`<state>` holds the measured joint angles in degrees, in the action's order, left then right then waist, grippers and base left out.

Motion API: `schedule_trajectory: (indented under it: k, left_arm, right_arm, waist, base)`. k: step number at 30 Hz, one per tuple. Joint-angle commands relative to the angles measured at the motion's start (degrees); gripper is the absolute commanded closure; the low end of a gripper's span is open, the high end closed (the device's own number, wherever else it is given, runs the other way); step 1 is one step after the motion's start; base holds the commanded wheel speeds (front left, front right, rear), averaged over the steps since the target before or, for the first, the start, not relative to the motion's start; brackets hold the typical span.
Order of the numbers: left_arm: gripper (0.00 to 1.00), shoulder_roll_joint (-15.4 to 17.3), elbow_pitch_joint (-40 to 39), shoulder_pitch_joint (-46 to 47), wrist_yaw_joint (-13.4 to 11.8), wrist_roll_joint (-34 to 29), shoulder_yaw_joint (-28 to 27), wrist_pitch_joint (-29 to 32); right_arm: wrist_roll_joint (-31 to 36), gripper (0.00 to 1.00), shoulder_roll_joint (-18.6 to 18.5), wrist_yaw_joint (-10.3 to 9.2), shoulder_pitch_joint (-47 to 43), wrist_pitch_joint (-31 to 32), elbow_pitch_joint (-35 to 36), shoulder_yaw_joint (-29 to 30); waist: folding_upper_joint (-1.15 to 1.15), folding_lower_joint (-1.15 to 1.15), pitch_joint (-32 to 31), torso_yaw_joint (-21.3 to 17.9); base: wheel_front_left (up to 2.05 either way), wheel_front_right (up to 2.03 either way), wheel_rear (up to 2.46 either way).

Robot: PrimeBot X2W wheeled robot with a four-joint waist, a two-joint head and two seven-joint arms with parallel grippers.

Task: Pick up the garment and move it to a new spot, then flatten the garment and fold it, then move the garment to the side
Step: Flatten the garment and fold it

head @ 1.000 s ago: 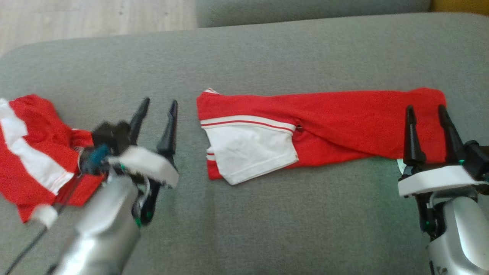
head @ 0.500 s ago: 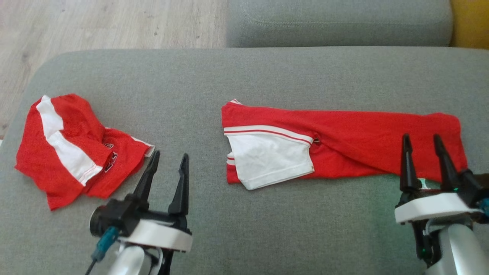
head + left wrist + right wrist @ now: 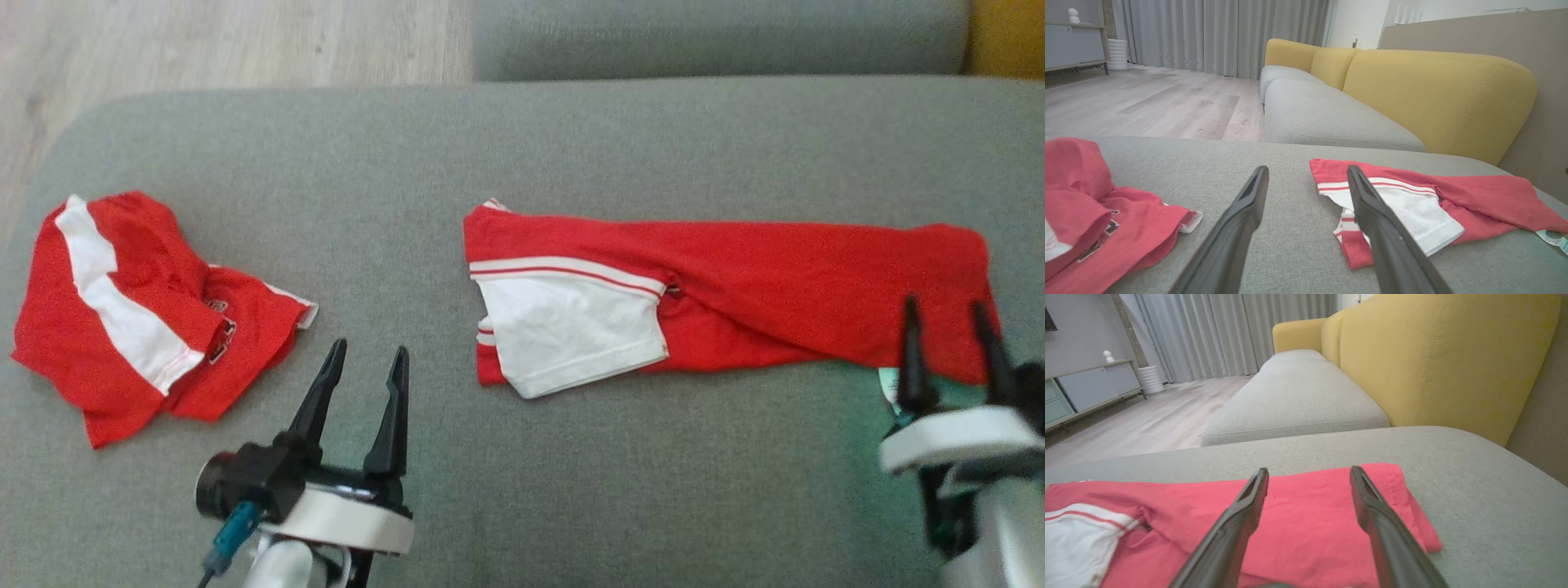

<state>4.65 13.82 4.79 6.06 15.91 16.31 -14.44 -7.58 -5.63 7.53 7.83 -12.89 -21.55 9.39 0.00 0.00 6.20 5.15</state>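
Observation:
A red garment (image 3: 775, 286) with a white sleeve lies folded into a long strip across the grey sofa cushion (image 3: 522, 147). My right gripper (image 3: 944, 305) stands open at its right end, fingertips over the near red edge; in the right wrist view the right gripper (image 3: 1309, 470) is open over the red cloth (image 3: 1306, 522), with nothing between the fingers. My left gripper (image 3: 369, 349) is open and empty on bare cushion, left of the sleeve end. In the left wrist view the left gripper (image 3: 1307, 169) points between the strip (image 3: 1474, 196) and a crumpled red-and-white garment (image 3: 1106, 212).
The crumpled red-and-white garment (image 3: 139, 318) lies near the cushion's left edge. Wooden floor (image 3: 204, 41) shows beyond the rounded far-left corner. Another grey seat (image 3: 718, 33) lies behind, with a yellow backrest (image 3: 1433, 355) to the right. A white label (image 3: 888, 384) pokes out by the strip's right end.
The camera has shifted. My left gripper has drawn back from over the crumpled garment to bare cushion. The right gripper has pulled back a little toward the strip's near edge. Both stay open.

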Motion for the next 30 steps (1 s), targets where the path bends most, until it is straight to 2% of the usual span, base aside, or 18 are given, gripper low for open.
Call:
schedule_trajectory:
  k: [1, 7, 15, 24, 30]
  left_arm:
    - [0.00, -0.2, -1.7, 3.4, 0.2, -0.6, -2.5, -0.6]
    - [0.00, -1.0, -1.2, 5.5, 1.1, -1.0, -1.8, -0.6]
    - [0.00, -1.5, -0.5, 8.4, 1.4, -0.9, -0.3, -0.6]
    - [0.00, -1.5, 0.0, 9.9, 1.4, -0.7, 2.5, -0.6]
    - [0.00, -1.2, 0.0, 10.3, 1.4, -0.5, 2.8, -0.6]
  right_arm:
    - [0.5, 0.00, -1.4, -0.04, 4.2, 0.6, 1.0, 0.0]
    - [2.3, 0.00, -2.9, -0.04, 12.2, 5.8, -6.9, 9.0]
    - [8.8, 0.00, -4.4, -0.04, 20.1, 12.9, -16.8, 18.6]
    - [13.9, 0.00, -4.7, -0.04, 23.7, 16.0, -21.9, 22.8]
    - [13.1, 0.00, -3.6, -0.04, 25.2, 18.9, -25.0, 22.7]
  waist:
    - [0.00, 0.00, 1.8, 0.2]
    - [0.00, 0.00, 6.3, 0.9]
    - [0.00, 0.00, 10.1, 2.0]
    - [0.00, 0.00, 11.4, 1.9]
    - [0.00, 0.00, 11.7, 1.5]
  base:
    - [0.00, 0.00, 0.00]
    - [0.00, 0.00, 0.00]
    - [0.00, 0.00, 0.00]
    - [0.00, 0.00, 0.00]
    - [0.00, 0.00, 0.00]
